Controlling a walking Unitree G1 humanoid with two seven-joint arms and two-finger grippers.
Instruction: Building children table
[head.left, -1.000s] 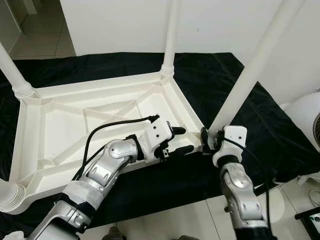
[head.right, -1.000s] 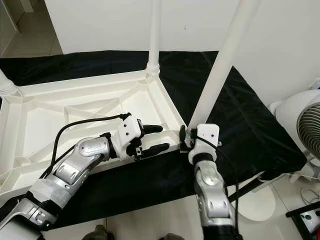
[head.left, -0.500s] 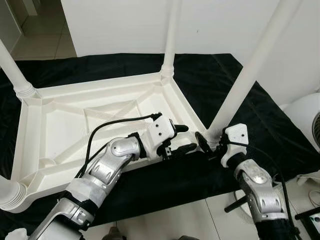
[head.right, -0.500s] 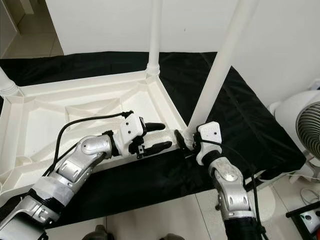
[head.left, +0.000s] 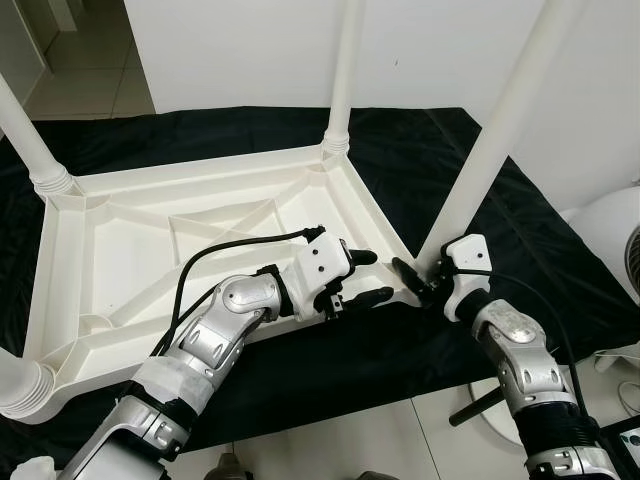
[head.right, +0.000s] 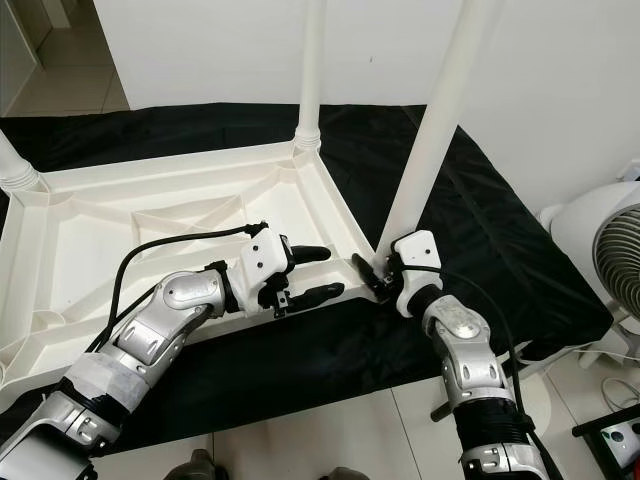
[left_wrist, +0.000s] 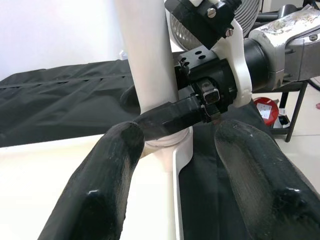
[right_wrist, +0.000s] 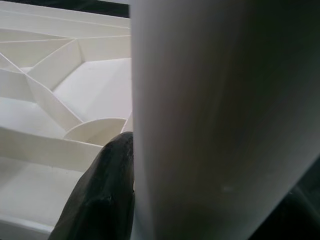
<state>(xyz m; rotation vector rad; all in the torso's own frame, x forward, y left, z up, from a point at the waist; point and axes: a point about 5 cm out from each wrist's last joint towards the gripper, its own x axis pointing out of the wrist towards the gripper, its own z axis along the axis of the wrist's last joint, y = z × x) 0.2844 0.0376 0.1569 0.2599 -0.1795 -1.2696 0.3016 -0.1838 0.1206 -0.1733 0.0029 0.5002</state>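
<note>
The white plastic table (head.left: 130, 250) lies upside down on a black cloth, legs pointing up. At the base of the near-right leg (head.left: 500, 130), my right gripper (head.left: 425, 280) is shut on the leg, one finger (right_wrist: 105, 195) pressed against its side. My left gripper (head.left: 375, 277) hovers open over the table's near rim, just left of that corner. Between its fingers (left_wrist: 95, 190), the left wrist view looks at the leg base (left_wrist: 147, 60) and the right gripper's finger (left_wrist: 170, 117) across it.
The black cloth (head.left: 520, 200) covers a raised work table under the white table, with pale tiles (head.left: 330, 440) at its near edge. A white fan (head.left: 610, 240) stands close on the right. Other legs rise at the far right (head.left: 345, 70) and far left (head.left: 25, 130). A white wall lies behind.
My right forearm has swung out to the right and its gripper has turned sideways around the leg's base. The left gripper has edged a little closer to that corner.
</note>
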